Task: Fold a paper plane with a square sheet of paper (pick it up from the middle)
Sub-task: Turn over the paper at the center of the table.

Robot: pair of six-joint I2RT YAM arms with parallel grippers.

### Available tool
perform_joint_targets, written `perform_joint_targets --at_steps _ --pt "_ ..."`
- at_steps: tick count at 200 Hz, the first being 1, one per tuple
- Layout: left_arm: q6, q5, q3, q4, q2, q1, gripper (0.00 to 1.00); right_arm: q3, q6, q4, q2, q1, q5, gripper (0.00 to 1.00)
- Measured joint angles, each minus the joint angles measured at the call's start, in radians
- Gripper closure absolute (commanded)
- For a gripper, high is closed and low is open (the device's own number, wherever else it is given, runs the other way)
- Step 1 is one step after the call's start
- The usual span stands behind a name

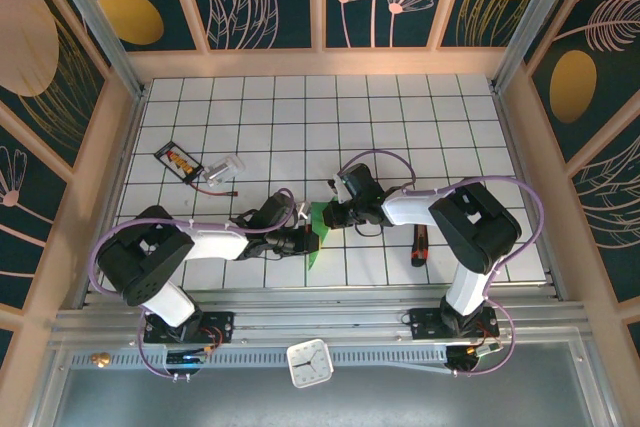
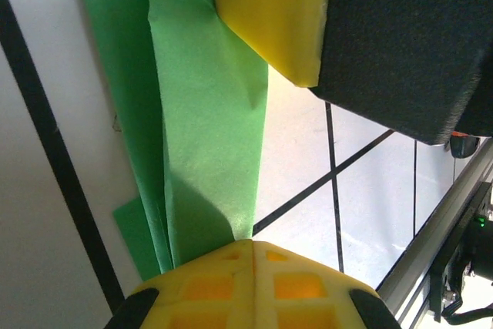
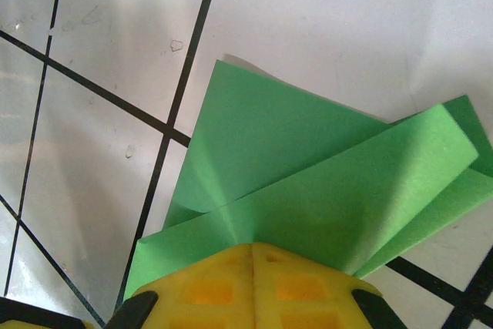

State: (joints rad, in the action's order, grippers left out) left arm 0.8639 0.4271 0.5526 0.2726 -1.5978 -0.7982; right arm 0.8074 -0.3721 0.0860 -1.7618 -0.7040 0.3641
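At mid-table, left gripper (image 2: 253,244) and right gripper (image 3: 253,246) each pinch the folded sheet of paper (image 1: 317,247); advise even tension, edges aligned before creasing.

1. Seen from above, the light is bright and even; the white counter (image 1: 400,117) has a mild sheen, and shadows are faint.
2. Left wrist view: a dark shadow lies on the green paper (image 2: 208,113) beside the left hand (image 2: 252,246), whose yellow pads (image 2: 300,287) are blurred; the counter beyond is washed out.
3. Right wrist view: the paper is sharp, and the counter at left shows glare.
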Motion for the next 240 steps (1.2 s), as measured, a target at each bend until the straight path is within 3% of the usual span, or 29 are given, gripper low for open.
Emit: perform_joint_targets --at_steps 240 --pt "-0.053 0.056 -0.045 -0.018 0.016 0.002 1.0 0.011 0.0 -0.014 -0.006 0.0 0.0 0.92"
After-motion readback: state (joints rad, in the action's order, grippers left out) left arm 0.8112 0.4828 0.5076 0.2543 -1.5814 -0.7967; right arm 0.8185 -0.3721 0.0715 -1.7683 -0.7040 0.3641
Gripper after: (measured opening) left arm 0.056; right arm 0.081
